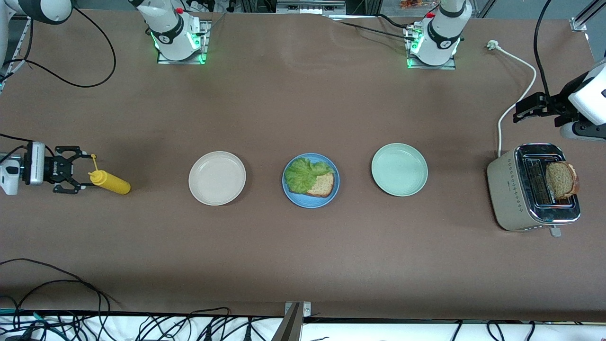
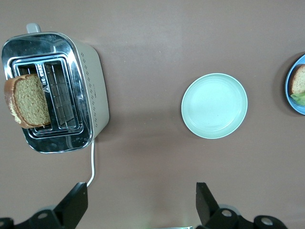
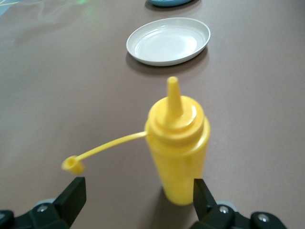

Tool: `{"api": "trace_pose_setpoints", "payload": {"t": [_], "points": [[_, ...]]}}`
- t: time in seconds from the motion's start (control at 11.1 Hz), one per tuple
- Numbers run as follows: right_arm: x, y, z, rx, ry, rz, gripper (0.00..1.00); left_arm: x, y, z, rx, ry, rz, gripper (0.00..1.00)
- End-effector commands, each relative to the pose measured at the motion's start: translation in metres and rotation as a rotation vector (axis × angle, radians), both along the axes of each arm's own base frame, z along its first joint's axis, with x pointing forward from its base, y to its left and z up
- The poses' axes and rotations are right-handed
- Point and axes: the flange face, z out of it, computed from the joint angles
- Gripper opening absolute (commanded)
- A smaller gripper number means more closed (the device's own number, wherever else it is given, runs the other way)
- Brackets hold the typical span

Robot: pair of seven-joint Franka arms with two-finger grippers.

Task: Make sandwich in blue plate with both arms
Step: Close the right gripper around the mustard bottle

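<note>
From the right arm's end of the tabletop (image 1: pixel 303 260) I see the right end effector (image 1: pixel 78 171) low beside a yellow squeeze bottle (image 1: pixel 111 182) – its fingers (image 3: pixel 71 198) spread wide on either side of the bottle's nozzle end, gripping nothing, the cap dangling on its strap. Next along the row I have the cream plate (image 1: pixel 217 178), bare. At the middle sits the blue plate (image 1: pixel 331 193), holding one bread slice (image 1: pixel 322 185) with a lettuce leaf (image 1: pixel 303 173) lying partly over it. Then the mint-green plate (image 1: pixel 399 169). At the left arm's end a toaster (image 1: pixel 513 189) stands with a second bread slice (image 1: pixel 561 180) sticking up from a slot – the left end effector (image 1: pixel 521 112) hangs above the tabletop near the toaster, fingers (image 2: pixel 206 202) apart and empty.
</note>
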Motion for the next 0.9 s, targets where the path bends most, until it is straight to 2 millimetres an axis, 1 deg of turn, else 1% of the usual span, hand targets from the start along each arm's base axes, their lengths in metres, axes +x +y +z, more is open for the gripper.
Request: {"api": "trace_pose_setpoints", "payload": {"t": [0.0, 0.27, 0.36, 0.63, 0.72, 0.81], "points": [[0.013, 0.016, -0.017, 0.054, -0.062, 0.000, 1.00, -0.006, 0.000, 0.005, 0.000, -0.006, 0.005, 1.00], [0.018, 0.021, -0.028, 0.062, -0.111, 0.018, 1.00, -0.006, 0.000, 0.005, 0.000, -0.005, 0.005, 1.00], [0.021, 0.027, -0.032, 0.072, -0.135, 0.035, 1.00, -0.006, 0.000, 0.005, 0.000, -0.005, 0.005, 1.00], [0.023, 0.028, -0.039, 0.097, -0.188, 0.046, 1.00, -0.006, 0.000, 0.005, 0.000, -0.006, 0.005, 1.00], [0.023, 0.028, -0.046, 0.104, -0.204, 0.049, 1.00, -0.006, 0.000, 0.005, 0.000, -0.006, 0.005, 1.00], [0.023, 0.029, -0.048, 0.116, -0.227, 0.054, 1.00, -0.006, 0.000, 0.005, 0.000, -0.006, 0.005, 1.00]]}}
